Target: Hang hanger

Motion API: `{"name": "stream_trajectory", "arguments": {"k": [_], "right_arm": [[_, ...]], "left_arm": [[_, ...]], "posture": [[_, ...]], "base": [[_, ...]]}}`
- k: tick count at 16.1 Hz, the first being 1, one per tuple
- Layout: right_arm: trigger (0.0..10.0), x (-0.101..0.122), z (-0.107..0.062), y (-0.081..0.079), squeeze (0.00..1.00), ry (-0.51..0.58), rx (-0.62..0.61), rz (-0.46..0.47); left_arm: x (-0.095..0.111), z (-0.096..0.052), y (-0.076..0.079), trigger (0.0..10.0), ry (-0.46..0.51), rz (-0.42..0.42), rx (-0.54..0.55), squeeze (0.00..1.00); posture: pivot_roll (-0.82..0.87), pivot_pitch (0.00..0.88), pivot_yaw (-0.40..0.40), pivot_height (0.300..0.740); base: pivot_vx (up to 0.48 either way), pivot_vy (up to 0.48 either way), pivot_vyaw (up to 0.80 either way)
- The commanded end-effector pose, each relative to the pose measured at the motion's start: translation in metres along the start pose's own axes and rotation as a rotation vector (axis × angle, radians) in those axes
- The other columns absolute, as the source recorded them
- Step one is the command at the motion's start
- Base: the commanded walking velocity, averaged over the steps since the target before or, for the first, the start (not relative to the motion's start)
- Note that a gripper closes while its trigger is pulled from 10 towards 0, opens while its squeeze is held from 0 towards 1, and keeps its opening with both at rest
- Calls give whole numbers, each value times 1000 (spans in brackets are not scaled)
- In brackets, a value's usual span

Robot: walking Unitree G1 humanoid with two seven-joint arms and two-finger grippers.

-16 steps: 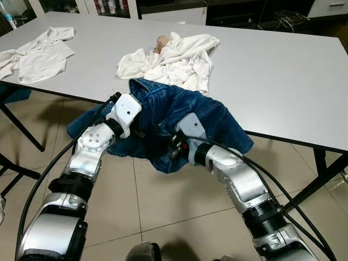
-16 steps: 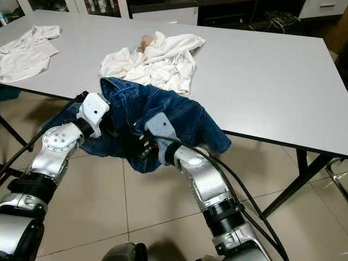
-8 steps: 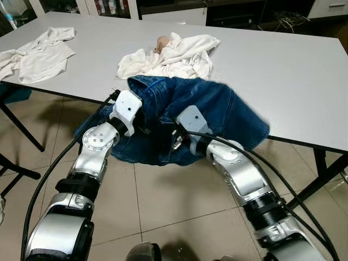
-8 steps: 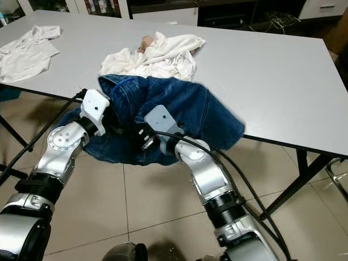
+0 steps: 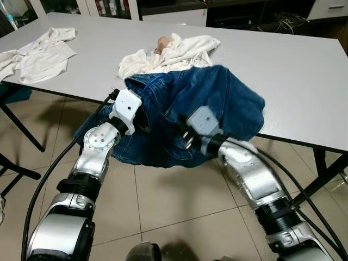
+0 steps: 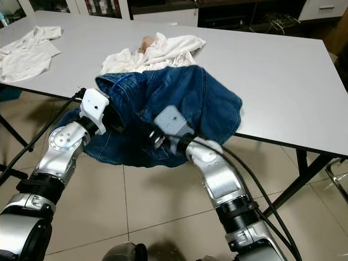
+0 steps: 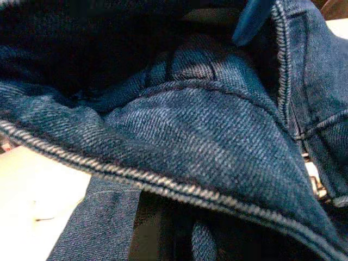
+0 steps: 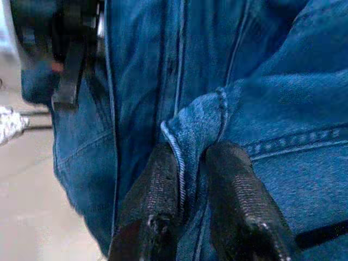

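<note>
A grey table (image 5: 293,76) stands on the tiled floor (image 5: 163,201); a crumpled white cloth (image 5: 179,51) lies mid-table, a white shirt (image 5: 38,54) at its far-left end.

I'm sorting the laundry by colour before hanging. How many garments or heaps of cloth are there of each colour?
Blue denim: 1, the jeans held up in front of the table edge, pinched by the right gripper.
White: 2, a crumpled heap behind the jeans and a white garment at the table's left end.
Total: 3

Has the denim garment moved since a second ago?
Yes. The denim garment has swung up and toward the robot's right, now hanging in the air from the grippers; right gripper pinches a fold.
</note>
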State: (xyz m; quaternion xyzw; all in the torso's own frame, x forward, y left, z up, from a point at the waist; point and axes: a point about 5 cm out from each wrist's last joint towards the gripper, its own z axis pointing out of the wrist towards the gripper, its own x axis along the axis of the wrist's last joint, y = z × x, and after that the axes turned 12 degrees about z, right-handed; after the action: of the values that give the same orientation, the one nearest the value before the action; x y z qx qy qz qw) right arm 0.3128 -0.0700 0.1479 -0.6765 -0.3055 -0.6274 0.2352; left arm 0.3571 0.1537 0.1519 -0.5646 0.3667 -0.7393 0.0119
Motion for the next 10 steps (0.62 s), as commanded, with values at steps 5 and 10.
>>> {"name": "stream_trajectory", "arguments": {"k": [5,10], "right_arm": [[10000,10,-29,-9,0,31,252,55],[10000,10,-48,-2,75,9,319,26]], "left_arm": [[3,0,-8,0,19,31,36,0],[2,-1,-4,0,16,70,-12,0]], "posture": [[-26,6,84,740],[-29,4,82,740]], "base": [[0,0,0],[0,0,0]]}}
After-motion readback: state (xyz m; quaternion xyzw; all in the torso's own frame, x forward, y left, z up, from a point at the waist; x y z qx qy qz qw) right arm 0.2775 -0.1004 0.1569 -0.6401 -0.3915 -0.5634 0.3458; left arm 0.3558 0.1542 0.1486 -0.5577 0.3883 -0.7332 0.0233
